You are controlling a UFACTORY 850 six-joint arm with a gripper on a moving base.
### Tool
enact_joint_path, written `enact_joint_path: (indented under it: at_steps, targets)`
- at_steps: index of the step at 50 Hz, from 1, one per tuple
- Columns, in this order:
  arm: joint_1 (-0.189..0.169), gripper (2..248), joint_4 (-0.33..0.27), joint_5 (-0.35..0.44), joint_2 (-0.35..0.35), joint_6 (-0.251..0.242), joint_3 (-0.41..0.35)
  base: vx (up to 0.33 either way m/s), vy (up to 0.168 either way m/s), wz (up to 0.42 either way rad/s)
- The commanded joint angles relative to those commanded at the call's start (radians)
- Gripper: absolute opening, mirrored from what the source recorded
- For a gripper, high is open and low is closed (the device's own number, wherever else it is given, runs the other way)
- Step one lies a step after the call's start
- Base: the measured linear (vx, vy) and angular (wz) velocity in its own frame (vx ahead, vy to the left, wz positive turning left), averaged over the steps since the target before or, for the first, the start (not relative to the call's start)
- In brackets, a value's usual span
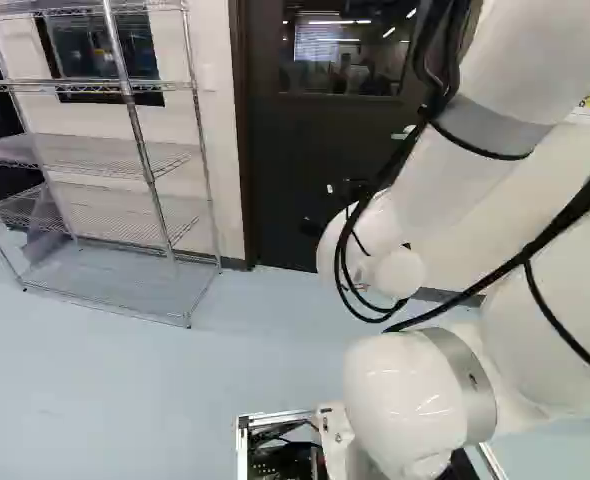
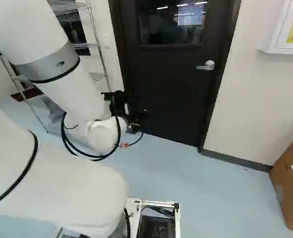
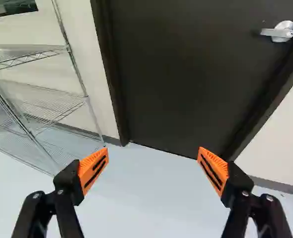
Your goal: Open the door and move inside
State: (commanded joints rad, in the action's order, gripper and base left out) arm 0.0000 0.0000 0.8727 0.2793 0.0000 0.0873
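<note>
**Dark door (image 2: 169,94) shut in its frame (image 3: 107,64); gripper (image 2: 135,118) spread wide**

Nearest: white arm (image 2: 52,183), black cables (image 1: 573,212) strapped along it, reaching forward over pale blue floor (image 2: 206,193). In the left base view it hides part of the door. Wrist view: fingers well apart, orange pads (image 3: 93,169) angled, floor and the door's foot seen between and beyond them.

Either side: brown cardboard box (image 2: 291,183) at the right edge of the right base view, near the wall (image 2: 256,99). Wire shelving (image 1: 125,85), several tiers, stands left of the door in the left base view, by the same wall.

Ahead: the door, near-black, flat, upright, closed across the opening. Silver lever handle (image 2: 206,65) on its right side in the right base view, lever about level, pointing inward over the panel. Window (image 2: 170,22) in its upper part, reflections on the glass. Right of the door, white wall cabinet (image 2: 280,48) with a yellow sign.
</note>
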Motion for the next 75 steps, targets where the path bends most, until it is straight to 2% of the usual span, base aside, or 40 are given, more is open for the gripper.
enact_joint_path:
  at_steps: [44,75]
  targets:
    - [0.000,247,0.000,0.000,0.000,0.000,0.000,0.018,0.000,-0.002]
    - [0.000,247,0.000,0.000,0.000,0.000,0.000,0.125,-0.046,-0.314]
